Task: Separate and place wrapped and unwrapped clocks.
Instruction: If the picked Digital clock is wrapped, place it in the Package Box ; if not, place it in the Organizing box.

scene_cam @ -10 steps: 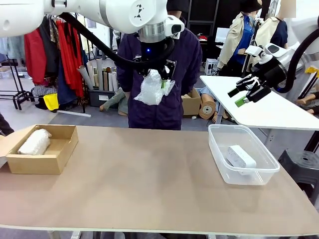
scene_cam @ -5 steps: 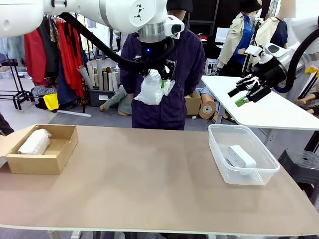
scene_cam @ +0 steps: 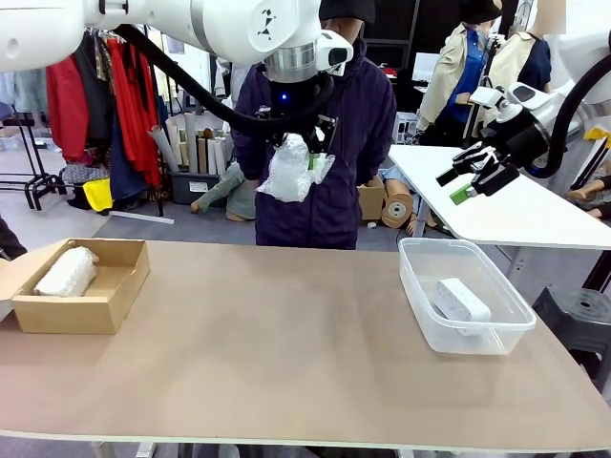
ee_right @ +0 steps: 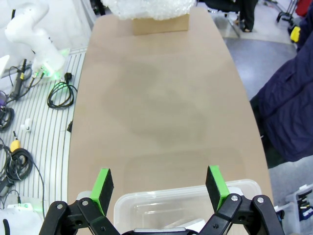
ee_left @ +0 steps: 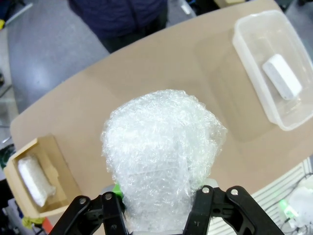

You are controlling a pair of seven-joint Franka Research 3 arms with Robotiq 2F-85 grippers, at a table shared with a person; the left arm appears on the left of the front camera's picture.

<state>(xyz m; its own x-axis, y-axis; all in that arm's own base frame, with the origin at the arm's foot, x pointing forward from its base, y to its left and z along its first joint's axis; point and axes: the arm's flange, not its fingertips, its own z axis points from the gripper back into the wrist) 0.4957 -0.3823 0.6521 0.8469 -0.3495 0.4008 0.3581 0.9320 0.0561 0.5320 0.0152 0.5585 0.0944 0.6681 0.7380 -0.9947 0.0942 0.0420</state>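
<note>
L gripper [scene_cam: 304, 153] hangs high over the far middle of the table [scene_cam: 286, 353], clamped on a bubble-wrapped clock [scene_cam: 291, 172]; in the L wrist view the wrapped lump [ee_left: 164, 166] sits between the black fingers [ee_left: 203, 208], w/ a bit of green pad just visible at its lower left. R gripper [scene_cam: 474, 176] is up at far right, above & beyond the clear tub [scene_cam: 465, 296], jaws spread wide w/ nothing between them; R wrist view shows both green pads [ee_right: 104, 183] well apart over the tub rim [ee_right: 181, 200]. Unwrapped white clock [scene_cam: 461, 301] lies flat inside the tub, near-right part of the table; also seen in the L wrist view [ee_left: 282, 77]. Second wrapped clock [scene_cam: 67, 272] lies in the open cardboard box [scene_cam: 81, 286] at the left edge of the table; L wrist view shows it too [ee_left: 34, 181]. Person in dark top [scene_cam: 320, 143] stands at the far side, right behind the L gripper; hands not visible, so can't tell what they're doing. Middle of the tabletop is bare brown board.
</note>
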